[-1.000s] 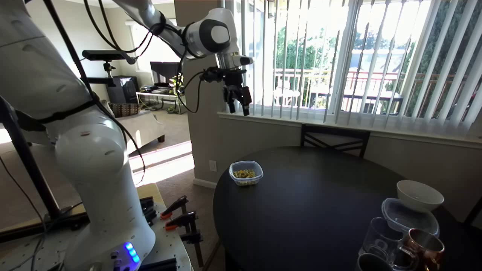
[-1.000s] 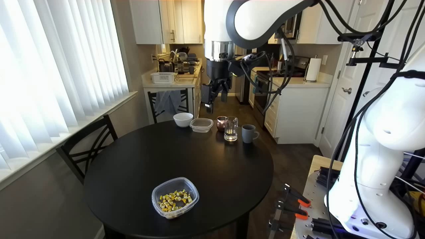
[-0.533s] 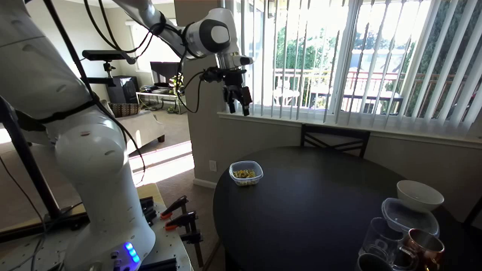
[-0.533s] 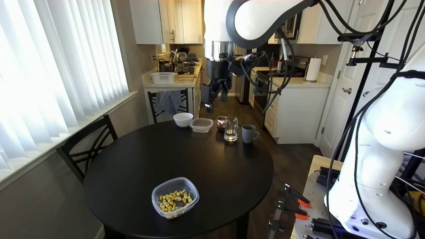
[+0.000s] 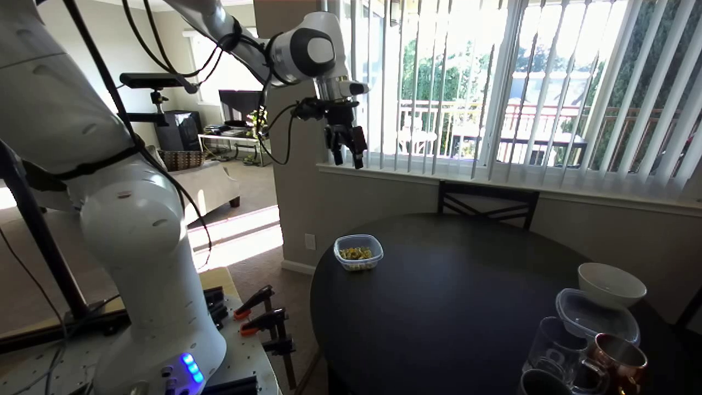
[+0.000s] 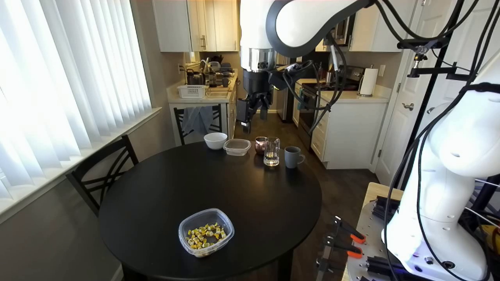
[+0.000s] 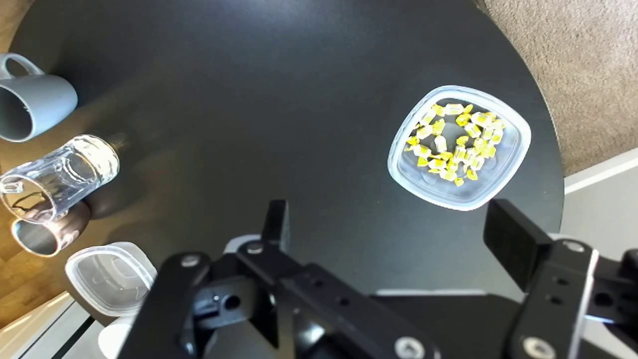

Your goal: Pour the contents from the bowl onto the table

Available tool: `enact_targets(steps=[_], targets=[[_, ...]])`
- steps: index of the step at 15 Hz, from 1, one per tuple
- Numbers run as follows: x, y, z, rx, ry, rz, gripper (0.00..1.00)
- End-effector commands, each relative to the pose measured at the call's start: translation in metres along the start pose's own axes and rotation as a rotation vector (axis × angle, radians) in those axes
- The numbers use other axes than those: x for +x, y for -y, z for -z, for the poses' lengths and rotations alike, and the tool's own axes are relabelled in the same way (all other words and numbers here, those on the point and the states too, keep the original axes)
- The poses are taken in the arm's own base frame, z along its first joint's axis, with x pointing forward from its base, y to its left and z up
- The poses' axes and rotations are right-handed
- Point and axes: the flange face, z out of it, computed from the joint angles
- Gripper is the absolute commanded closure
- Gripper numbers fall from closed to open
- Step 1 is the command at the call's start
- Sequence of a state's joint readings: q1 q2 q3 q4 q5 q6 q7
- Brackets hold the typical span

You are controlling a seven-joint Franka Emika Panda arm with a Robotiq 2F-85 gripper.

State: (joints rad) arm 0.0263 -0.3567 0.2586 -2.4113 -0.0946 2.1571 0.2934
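Observation:
The bowl is a clear, bluish-white plastic container, squarish with rounded corners. It stands upright near the edge of the round dark table. It also shows in an exterior view and in the wrist view. The contents are small yellow-and-white wrapped pieces lying in the bottom of the bowl; they also show in an exterior view. My gripper hangs high above the table, apart from the bowl. In the wrist view the gripper is open with nothing between its fingers.
At the table's far side stand a white bowl, a clear container, a copper mug, a glass mug and a grey mug. A dark chair stands by the window.

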Motion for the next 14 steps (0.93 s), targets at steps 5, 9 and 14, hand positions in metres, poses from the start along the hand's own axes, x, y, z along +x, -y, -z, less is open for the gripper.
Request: enact_targets(steps=[5, 9, 14], targets=[[0.022, 0.042, -0.012, -0.010, 0.020, 0.076, 0.00], [0.062, 0.130, -0.017, 0.101, 0.023, 0.262, 0.00], [0.147, 0.137, -0.060, 0.076, 0.038, 0.130, 0.00]])
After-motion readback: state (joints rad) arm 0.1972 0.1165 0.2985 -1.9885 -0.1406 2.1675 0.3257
